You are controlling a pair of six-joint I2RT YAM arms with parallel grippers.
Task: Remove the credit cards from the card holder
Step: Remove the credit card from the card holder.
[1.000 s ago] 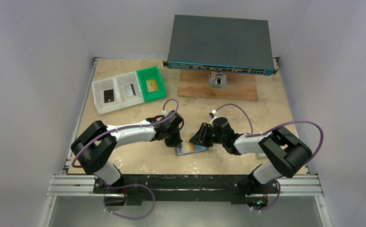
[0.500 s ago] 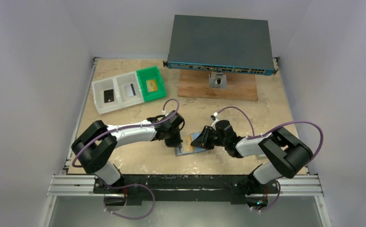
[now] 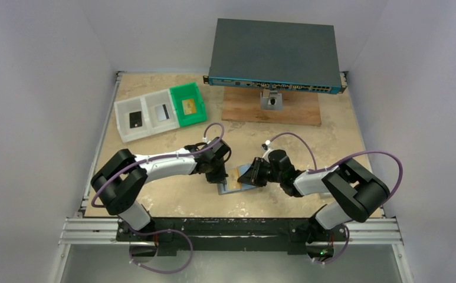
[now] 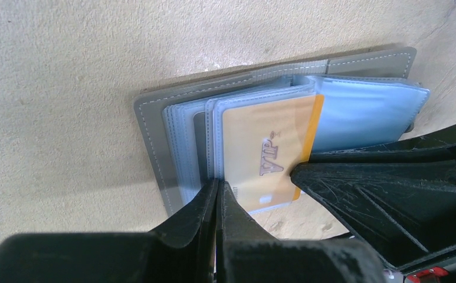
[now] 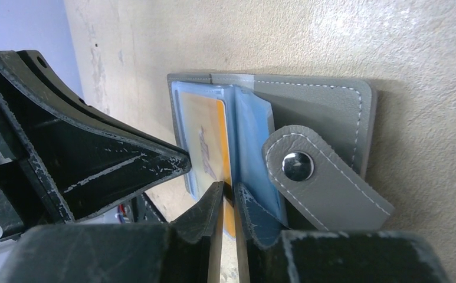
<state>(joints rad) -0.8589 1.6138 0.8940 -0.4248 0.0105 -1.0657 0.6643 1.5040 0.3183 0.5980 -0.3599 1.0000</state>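
Note:
The grey card holder (image 3: pixel 232 187) lies open on the table between my two grippers, with its bluish clear pockets (image 4: pixel 361 115) fanned out. A gold credit card (image 4: pixel 261 147) marked VIP sticks partly out of one pocket. The left gripper (image 4: pixel 216 190) is shut, its tips pressed on the pocket edges beside that card. The right gripper (image 5: pixel 228 191) has its jaws closed on the orange edge of the gold card (image 5: pixel 207 135), next to the holder's stud strap (image 5: pixel 320 177). Other credit cards lie in the trays: black (image 3: pixel 135 119), silver (image 3: pixel 162 112) and gold (image 3: pixel 189 106).
Two white trays (image 3: pixel 124 131) and a green tray (image 3: pixel 197 118) stand at the back left. A large dark grey box with ports (image 3: pixel 275 54) sits at the back over a wooden board (image 3: pixel 296 112). Bare table lies around the holder.
The right gripper has stayed at the holder and narrowed its jaws onto the gold card's edge. The left gripper has stayed shut on the pockets.

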